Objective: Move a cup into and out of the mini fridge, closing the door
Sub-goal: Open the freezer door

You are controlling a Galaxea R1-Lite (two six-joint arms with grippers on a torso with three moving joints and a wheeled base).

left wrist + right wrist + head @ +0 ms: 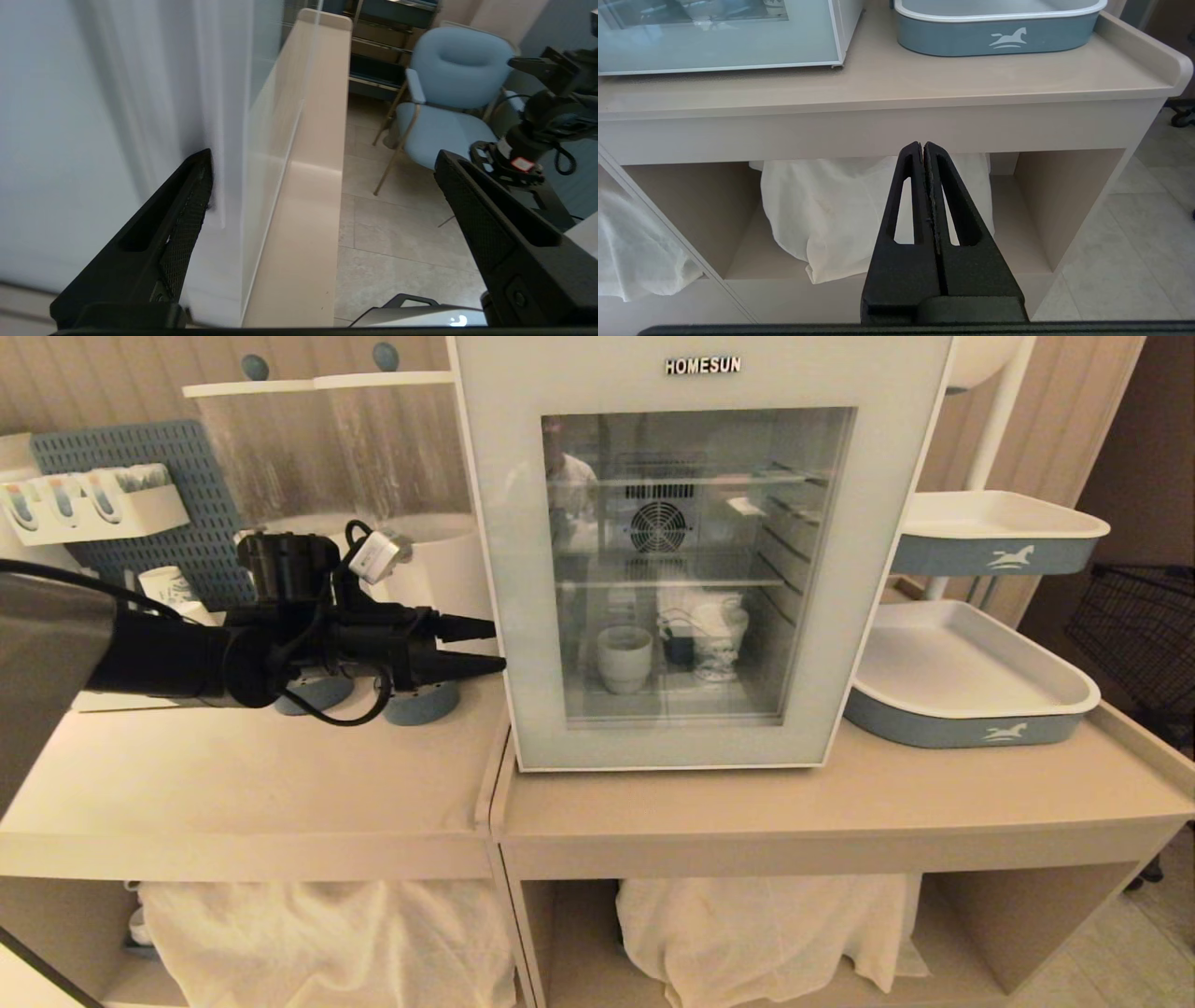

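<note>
The white HOMESUN mini fridge (509,523) stands on the counter with its glass door (868,569) closed. Through the glass, the small white cup (624,658) sits on the bottom shelf. My left gripper (498,646) is open and level at the door's left edge. In the left wrist view the left gripper (323,156) straddles that door edge (271,140), with one finger (187,210) against the fridge's side wall (70,140). My right gripper (923,145) hangs shut and empty below the counter's front edge.
Two clear drink dispensers (373,457), a blue pegboard (187,523) and a paper cup (168,586) stand behind the left arm. Two blue-and-white trays (971,681) (999,527) sit right of the fridge. White cloth (747,924) fills the shelf below. A patterned item (719,635) stands beside the cup.
</note>
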